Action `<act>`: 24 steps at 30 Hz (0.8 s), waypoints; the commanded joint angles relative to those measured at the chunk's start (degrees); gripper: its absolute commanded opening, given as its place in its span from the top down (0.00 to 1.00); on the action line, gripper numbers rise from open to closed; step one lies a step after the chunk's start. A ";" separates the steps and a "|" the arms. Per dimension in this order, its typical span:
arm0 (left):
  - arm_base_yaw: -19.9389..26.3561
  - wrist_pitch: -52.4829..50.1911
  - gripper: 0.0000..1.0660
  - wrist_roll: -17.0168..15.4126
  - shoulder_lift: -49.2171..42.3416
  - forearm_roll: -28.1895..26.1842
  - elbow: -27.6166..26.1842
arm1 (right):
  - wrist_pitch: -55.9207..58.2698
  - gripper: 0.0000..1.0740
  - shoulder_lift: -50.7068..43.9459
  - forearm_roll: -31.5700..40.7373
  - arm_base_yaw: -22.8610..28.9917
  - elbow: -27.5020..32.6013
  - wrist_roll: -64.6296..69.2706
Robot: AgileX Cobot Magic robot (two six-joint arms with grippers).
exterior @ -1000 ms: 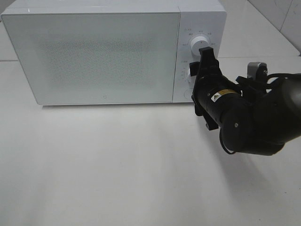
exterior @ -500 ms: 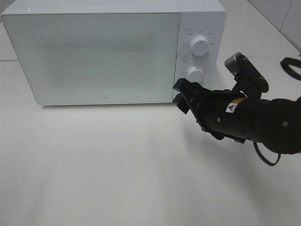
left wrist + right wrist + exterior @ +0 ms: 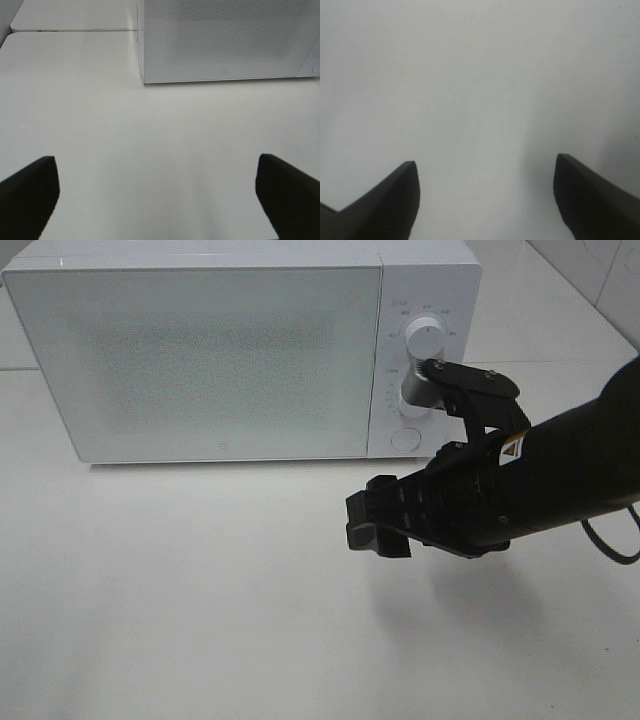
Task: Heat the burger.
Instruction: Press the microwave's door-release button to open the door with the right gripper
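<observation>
the right gripper [image 3: 375, 530], spread and empty, is hovering just before the closed microwave [image 3: 200, 360] (burger showing nowhere); the left gripper [image 3: 157, 195] is hanging spread too, farther off.

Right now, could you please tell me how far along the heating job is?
Done, apparently: the microwave door is shut and no burger shows outside it; whether it is inside cannot be seen. In hand: the right tool hangs open and empty over the table, in front of the knobs. Left: probably only drawing the right arm back from the microwave.
</observation>
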 commanded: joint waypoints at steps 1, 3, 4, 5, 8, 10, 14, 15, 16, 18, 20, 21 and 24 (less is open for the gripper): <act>0.17 -0.46 0.06 0.11 -1.15 -0.06 0.17 | 11.12 0.35 -1.72 -6.88 -0.34 -3.32 0.06; 0.17 -0.46 0.06 0.11 -1.15 -0.06 0.17 | 16.21 0.35 -2.86 -12.49 -0.34 -4.98 3.15; 0.17 -0.46 0.06 0.11 -1.15 -0.06 0.17 | 19.08 0.35 -3.72 -15.64 -0.34 -5.90 5.50; 0.17 -0.46 0.06 0.11 -1.15 -0.06 0.17 | 24.06 0.35 -5.56 -21.08 -0.34 -7.51 9.51; 0.17 -0.46 0.06 0.11 -1.15 -0.06 0.17 | 30.77 0.35 -9.57 -26.93 -0.34 -9.57 13.69; 0.17 -0.46 0.06 0.11 -1.15 -0.06 0.17 | 32.77 0.35 -10.83 -28.02 -0.34 -9.85 14.04; 0.17 -0.46 0.06 0.11 -1.15 -0.06 0.17 | 36.96 0.35 -15.70 -28.71 -0.17 -9.97 13.29; 0.17 -0.46 0.06 0.11 -1.15 -0.06 0.17 | 39.53 0.35 -19.02 -28.71 -0.17 -9.68 12.32; 0.17 -0.46 0.06 0.11 -1.15 -0.06 0.17 | 41.83 0.34 -22.12 -28.76 -0.17 -9.17 11.12; 0.17 -0.46 0.06 0.11 -1.15 -0.06 0.17 | 42.51 0.34 -23.95 -28.76 -0.17 -8.65 10.89; 0.17 -0.46 0.06 0.11 -1.15 -0.06 0.17 | 42.91 0.33 -27.62 -28.76 -0.40 -7.39 10.89; 0.17 -0.46 0.06 0.11 -1.15 -0.06 0.17 | 42.91 0.32 -29.79 -28.76 -0.92 -6.47 10.89; 0.17 -0.46 0.06 0.11 -1.15 -0.06 0.17 | 43.03 0.30 -35.47 -28.19 -4.58 -3.95 10.94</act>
